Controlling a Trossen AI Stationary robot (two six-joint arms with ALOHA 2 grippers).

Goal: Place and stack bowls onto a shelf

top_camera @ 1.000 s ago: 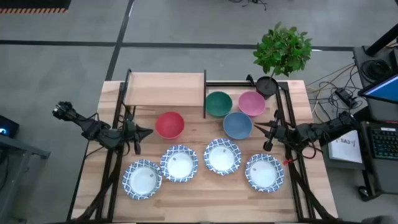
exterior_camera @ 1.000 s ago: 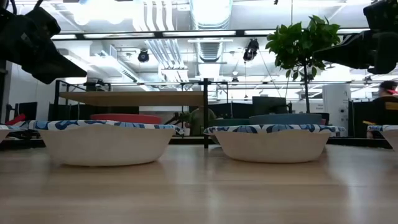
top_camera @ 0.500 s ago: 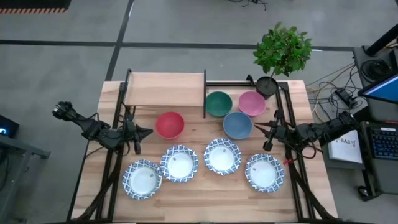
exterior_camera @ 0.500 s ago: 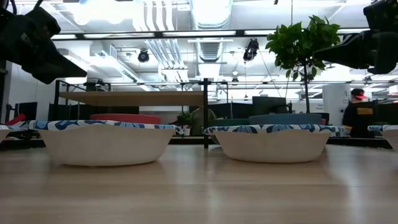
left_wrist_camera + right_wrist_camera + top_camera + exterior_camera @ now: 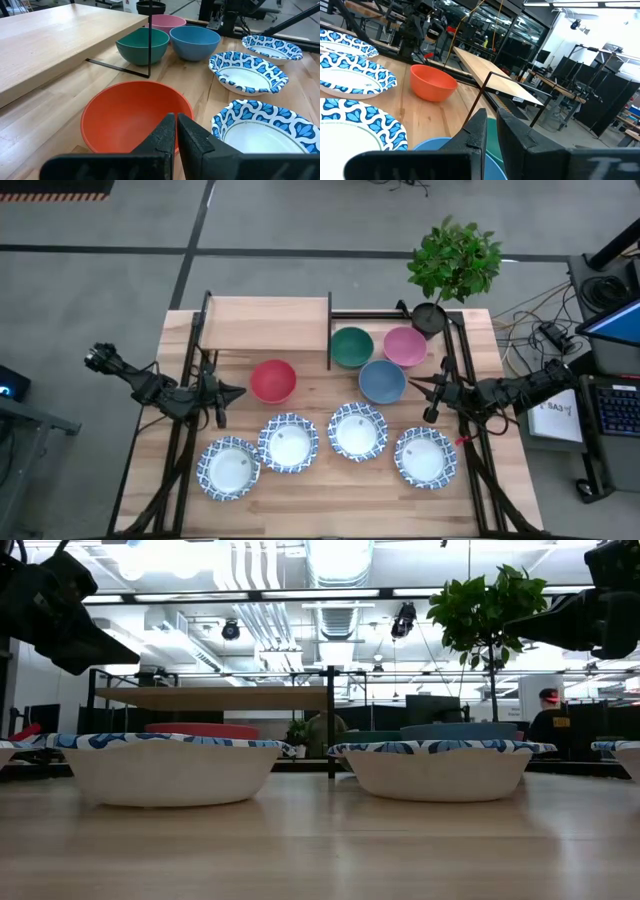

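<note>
Left claw [image 5: 236,391] hovering with fingers pressed together, gripping nothing, red bowl [image 5: 272,380] sitting just beyond its tip. Shelf [image 5: 265,323] lying bare beyond that bowl. Four patterned bowls [image 5: 289,443] sitting in row on tabletop [image 5: 320,505] between claws. Right claw [image 5: 418,386] hovering, fingers slightly apart, blue bowl [image 5: 381,381] just beside tip, green bowl [image 5: 351,346] and pink bowl [image 5: 404,345] past it.

Two arms, both dark, near black, built of slim jointed segments with chunky knuckle joints. Left gripper [image 5: 232,392] and right gripper [image 5: 418,388] each end in two long tapering matte black fingers [image 5: 165,135] with flat faces and angular edges, narrowing to a point; the wrist views show a wide black bar at the finger base. Left arm has a small round lens-like fitting at its outer end, and thin black cables run along both arms.
</note>
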